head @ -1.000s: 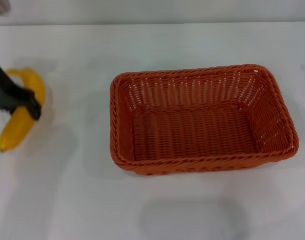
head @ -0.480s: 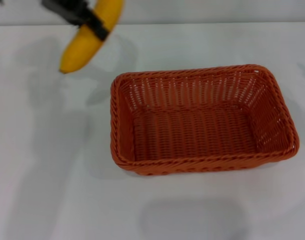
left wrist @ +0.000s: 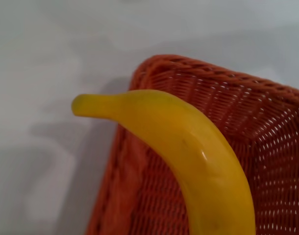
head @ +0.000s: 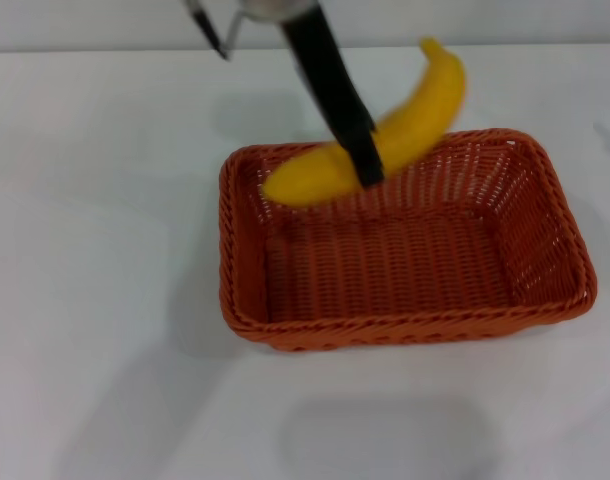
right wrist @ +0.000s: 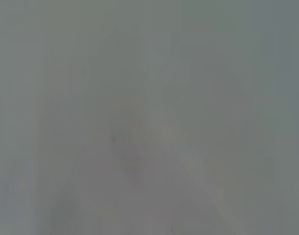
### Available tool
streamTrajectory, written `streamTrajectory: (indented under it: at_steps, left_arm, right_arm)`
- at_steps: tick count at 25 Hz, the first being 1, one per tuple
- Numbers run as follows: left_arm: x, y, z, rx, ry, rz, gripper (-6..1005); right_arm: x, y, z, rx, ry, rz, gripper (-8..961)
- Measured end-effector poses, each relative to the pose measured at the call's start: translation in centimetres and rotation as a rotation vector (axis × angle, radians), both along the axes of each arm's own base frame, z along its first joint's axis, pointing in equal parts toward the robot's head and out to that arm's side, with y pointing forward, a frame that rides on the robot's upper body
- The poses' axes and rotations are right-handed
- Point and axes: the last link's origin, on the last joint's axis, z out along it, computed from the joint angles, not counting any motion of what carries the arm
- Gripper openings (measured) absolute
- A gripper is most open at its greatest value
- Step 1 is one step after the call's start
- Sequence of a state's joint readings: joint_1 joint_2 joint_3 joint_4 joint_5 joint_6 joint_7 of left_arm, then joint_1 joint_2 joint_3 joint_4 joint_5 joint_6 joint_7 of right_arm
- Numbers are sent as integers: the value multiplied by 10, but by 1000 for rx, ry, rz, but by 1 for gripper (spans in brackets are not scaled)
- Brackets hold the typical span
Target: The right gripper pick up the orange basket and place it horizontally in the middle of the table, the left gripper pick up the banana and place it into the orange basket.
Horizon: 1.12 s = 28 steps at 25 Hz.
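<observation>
Jaws of left gripper (head: 363,160) clamped on banana (head: 405,130) above orange basket (head: 560,225).

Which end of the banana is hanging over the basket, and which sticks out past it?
The banana's lower, rounder end hangs over the orange basket's far-left corner; the raised, pointed end juts beyond the back rim. The left hand grips its middle.

banana (head: 405,130) above basket's (head: 405,325) rear

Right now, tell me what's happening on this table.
The left gripper, a black two-finger claw, is shut on the curved yellow banana and holds it above the far side of the large rectangular orange woven basket, which sits lengthwise on the white table. The basket holds nothing yet. The right gripper is out of sight.
</observation>
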<state>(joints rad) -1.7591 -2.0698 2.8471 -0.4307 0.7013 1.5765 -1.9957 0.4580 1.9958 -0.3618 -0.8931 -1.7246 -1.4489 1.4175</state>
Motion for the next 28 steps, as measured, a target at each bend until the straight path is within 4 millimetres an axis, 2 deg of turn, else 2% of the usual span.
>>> streamTrajectory:
  at_steps: [3, 5, 13, 19, 22, 28]
  left_arm:
    - [8, -11, -28, -61, 35, -56, 517]
    - [13, -16, -37, -81, 37, -70, 522]
    - [17, -29, -51, -138, 55, -86, 542]
    - [15, -30, -52, -141, 69, -86, 556]
    - [12, -24, -49, -116, 68, -95, 783]
    - [2, 3, -30, 4, -47, -115, 893]
  right_arm:
    - [3, -3, -1, -1, 3, -7, 681]
    - [5, -6, -1, -3, 5, -11, 681]
    - [10, -12, 0, 2, 14, -20, 681]
    - [10, -12, 0, 3, 15, -21, 682]
    - [12, -12, 2, 12, 18, -27, 682]
    - [15, -15, 6, 37, 15, -28, 682]
